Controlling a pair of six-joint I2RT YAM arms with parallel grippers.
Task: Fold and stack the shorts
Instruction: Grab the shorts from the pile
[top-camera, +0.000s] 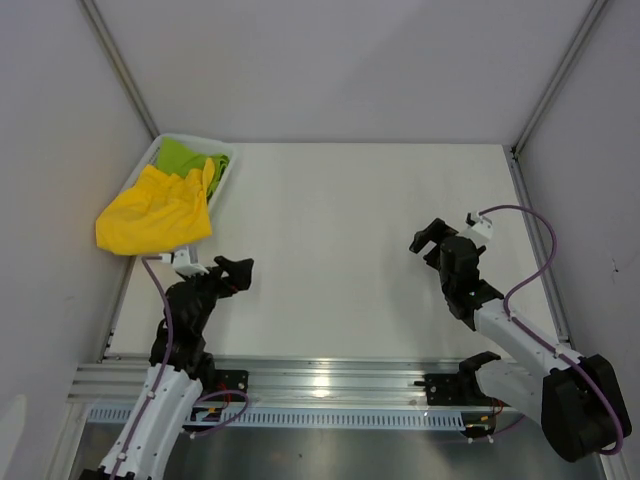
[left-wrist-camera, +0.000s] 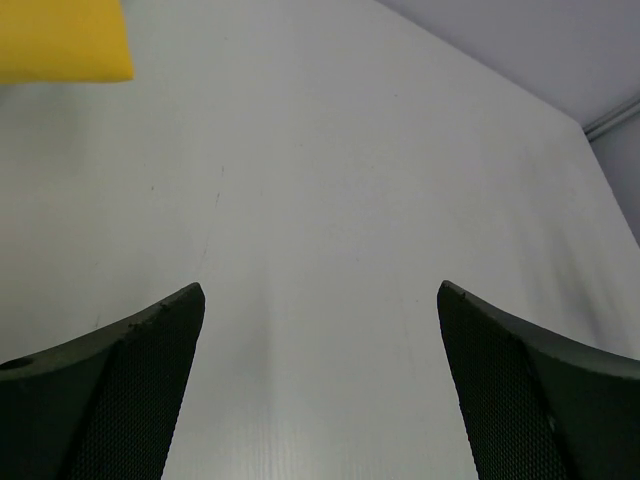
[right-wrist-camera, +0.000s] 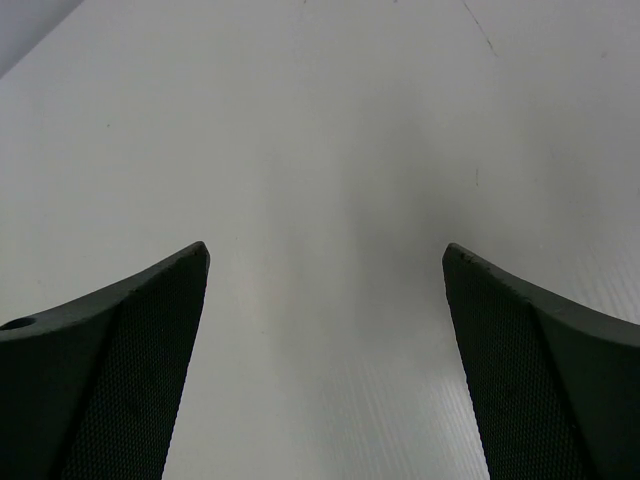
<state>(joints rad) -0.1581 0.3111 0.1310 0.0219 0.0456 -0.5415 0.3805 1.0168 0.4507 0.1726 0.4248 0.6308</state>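
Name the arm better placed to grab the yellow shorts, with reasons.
Left. The open left gripper sits close to the yellow shorts draped over the basket; the right gripper, also open, is far across the table.

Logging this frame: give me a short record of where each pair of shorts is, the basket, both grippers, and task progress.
yellow: bright yellow cloth shorts, unfolded, draped over the basket's near end
green: lime green cloth shorts, crumpled inside the basket
basket: white plastic mesh basket, far-left corner of the white table
left arm: left gripper open, empty, near the yellow shorts but not touching them
right arm: right gripper open, empty, over bare table on the right
progress: nothing folded or stacked yet
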